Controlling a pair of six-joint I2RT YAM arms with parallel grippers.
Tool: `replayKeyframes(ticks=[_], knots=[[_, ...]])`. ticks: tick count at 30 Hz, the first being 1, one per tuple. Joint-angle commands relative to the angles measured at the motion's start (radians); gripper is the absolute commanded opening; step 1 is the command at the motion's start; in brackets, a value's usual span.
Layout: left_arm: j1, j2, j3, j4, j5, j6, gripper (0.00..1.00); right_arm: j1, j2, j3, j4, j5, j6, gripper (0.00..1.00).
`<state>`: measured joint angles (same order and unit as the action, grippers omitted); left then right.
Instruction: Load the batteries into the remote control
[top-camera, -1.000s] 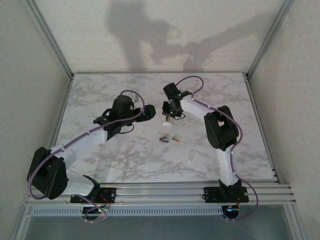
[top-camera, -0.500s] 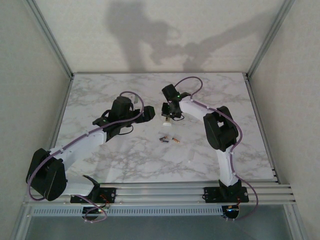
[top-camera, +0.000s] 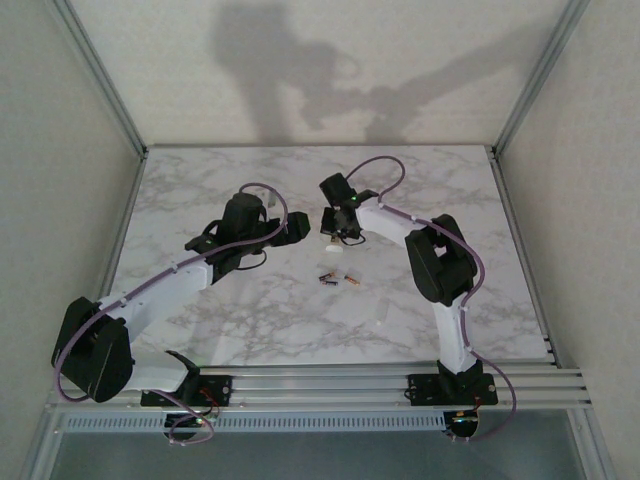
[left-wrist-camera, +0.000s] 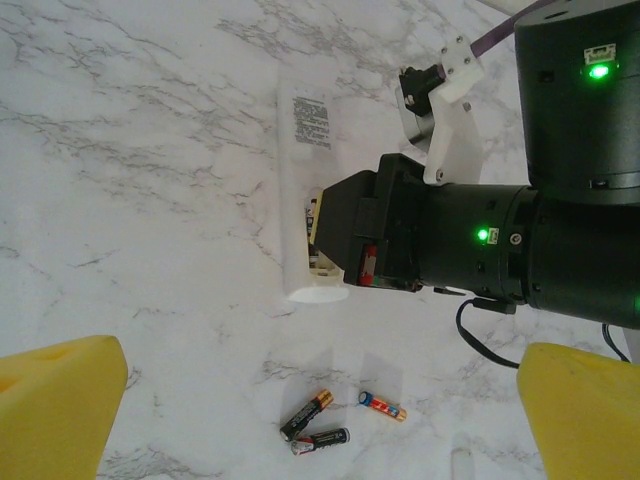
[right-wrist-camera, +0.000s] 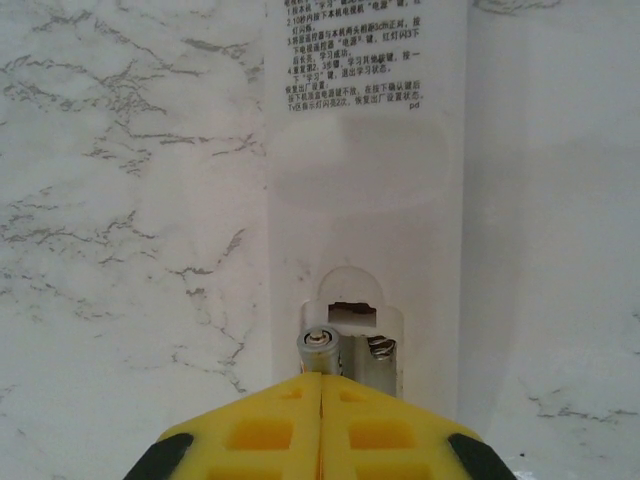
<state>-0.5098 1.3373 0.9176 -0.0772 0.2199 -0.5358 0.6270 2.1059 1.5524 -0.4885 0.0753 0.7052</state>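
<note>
The right tool (right-wrist-camera: 320, 385) has finished closing over the last second. Its yellow tips now meet with no gap, and nothing is visible between them. In the overhead view the right wrist also seems to have crept a little to the left, though the shift is small enough that I would not swear to it.

The tool sits at the open end of the white remote (right-wrist-camera: 365, 200), which lies flat on the worktop (top-camera: 200, 190). One battery (right-wrist-camera: 320, 345) is in the left slot with its silvery end facing out. The slot beside it shows only a bare spring (right-wrist-camera: 378, 348).

With the tips shut and empty, the first battery looks delivered but not yet pushed home, so the task is probably not quite half done.

The loose batteries (left-wrist-camera: 320, 438) lie near the remote's open end, with a blue-and-red cell (left-wrist-camera: 382, 405) just beside them. The left tool (top-camera: 296, 228) hangs nearby, its pads (left-wrist-camera: 60, 400) spread wide and holding nothing.
</note>
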Motion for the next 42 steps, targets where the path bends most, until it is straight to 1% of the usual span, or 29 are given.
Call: replayKeyframes(ticks=[1, 6, 14, 19, 23, 25, 27, 31, 36, 42], knots=[[-0.004, -0.018, -0.016, 0.033, 0.007, -0.007, 1.0, 0.046, 0.067, -0.085, -0.092, -0.066, 0.029, 0.09], [-0.004, -0.017, -0.017, 0.034, 0.009, -0.007, 0.99, 0.045, 0.006, -0.093, -0.095, -0.055, 0.023, 0.09], [-0.004, -0.019, -0.017, 0.029, 0.006, -0.006, 1.0, 0.025, -0.079, 0.044, -0.181, -0.005, -0.037, 0.12], [-0.004, -0.033, -0.025, 0.021, -0.004, -0.003, 1.0, 0.016, -0.155, 0.062, -0.187, 0.009, -0.086, 0.15], [-0.004, -0.047, -0.027, 0.02, -0.008, 0.009, 1.0, 0.016, -0.245, -0.029, -0.146, 0.007, -0.196, 0.23], [-0.004, -0.06, -0.029, 0.018, -0.015, 0.019, 1.0, 0.016, -0.295, -0.1, -0.127, -0.049, -0.301, 0.29], [-0.004, -0.075, -0.034, 0.019, -0.02, 0.031, 1.0, 0.017, -0.336, -0.151, -0.152, -0.112, -0.398, 0.33], [-0.004, -0.097, -0.046, 0.028, -0.024, 0.054, 0.99, 0.017, -0.404, -0.244, -0.216, -0.21, -0.545, 0.38], [-0.004, -0.092, -0.05, 0.048, -0.026, 0.056, 0.99, 0.021, -0.391, -0.299, -0.271, -0.247, -0.596, 0.4], [-0.004, -0.084, -0.048, 0.052, -0.018, 0.054, 0.99, 0.035, -0.323, -0.33, -0.251, -0.177, -0.605, 0.41]])
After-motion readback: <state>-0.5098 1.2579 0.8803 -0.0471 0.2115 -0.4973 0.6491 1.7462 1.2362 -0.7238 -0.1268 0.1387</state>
